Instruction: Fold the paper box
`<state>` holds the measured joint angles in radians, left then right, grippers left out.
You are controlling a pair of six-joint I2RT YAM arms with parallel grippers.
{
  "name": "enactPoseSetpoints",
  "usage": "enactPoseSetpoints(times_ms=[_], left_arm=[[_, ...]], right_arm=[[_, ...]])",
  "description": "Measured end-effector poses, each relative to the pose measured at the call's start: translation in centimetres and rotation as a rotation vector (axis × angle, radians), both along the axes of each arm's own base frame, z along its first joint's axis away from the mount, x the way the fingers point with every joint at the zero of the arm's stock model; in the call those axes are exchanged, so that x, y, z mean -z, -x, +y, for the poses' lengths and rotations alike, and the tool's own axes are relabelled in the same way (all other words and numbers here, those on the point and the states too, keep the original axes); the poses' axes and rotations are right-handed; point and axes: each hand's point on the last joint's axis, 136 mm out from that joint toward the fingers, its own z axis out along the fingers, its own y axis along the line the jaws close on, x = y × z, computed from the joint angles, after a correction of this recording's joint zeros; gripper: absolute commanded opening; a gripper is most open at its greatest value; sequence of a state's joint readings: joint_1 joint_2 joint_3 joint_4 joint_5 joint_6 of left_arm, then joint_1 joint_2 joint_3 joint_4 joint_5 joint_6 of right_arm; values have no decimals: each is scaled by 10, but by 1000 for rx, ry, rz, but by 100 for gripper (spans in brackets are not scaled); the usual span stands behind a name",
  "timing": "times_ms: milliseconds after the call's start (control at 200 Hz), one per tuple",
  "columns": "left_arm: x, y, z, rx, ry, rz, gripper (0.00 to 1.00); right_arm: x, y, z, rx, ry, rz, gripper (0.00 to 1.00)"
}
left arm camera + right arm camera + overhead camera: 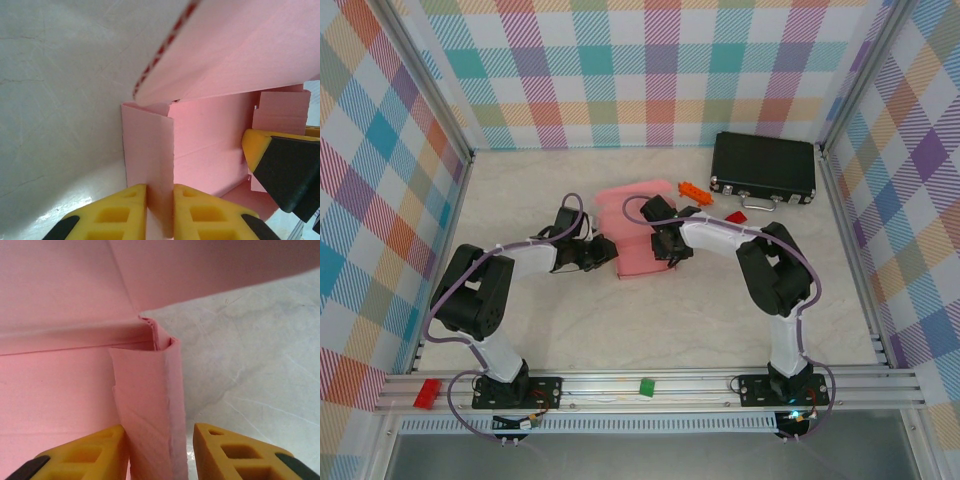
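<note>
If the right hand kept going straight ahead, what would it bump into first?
The pink paper box: its folded side wall stands between the right hand's fingers, and straight ahead is the box's corner, though depth is unclear.

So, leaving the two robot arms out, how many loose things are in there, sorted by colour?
Pink: 1, paper box
Black: 1, case
Orange: 1, orange piece beside the case
Red: 2, red piece near the case, red block at the near left edge
Green: 1, green block at the near edge
Total: 6
</note>
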<state>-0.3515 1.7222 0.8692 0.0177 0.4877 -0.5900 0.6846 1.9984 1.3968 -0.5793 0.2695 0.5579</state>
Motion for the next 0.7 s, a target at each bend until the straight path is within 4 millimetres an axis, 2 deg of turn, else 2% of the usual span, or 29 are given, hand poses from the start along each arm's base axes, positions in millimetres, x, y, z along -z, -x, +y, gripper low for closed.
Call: enactPoseSetpoints(times_ms=[90, 185, 475, 700], left_arm=[[0, 0, 0, 6, -12, 2, 19], [1, 0, 0, 9, -29, 4, 20], [8, 6, 5, 11, -69, 31, 25], [10, 11, 6, 22, -91, 55, 32]], right_arm=[[0, 1, -1, 9, -15, 6, 53], [-3, 0, -2, 15, -28, 4, 58], [-20, 0, 2, 10, -123, -12, 62], [-22, -2, 6, 6, -158, -9, 61]])
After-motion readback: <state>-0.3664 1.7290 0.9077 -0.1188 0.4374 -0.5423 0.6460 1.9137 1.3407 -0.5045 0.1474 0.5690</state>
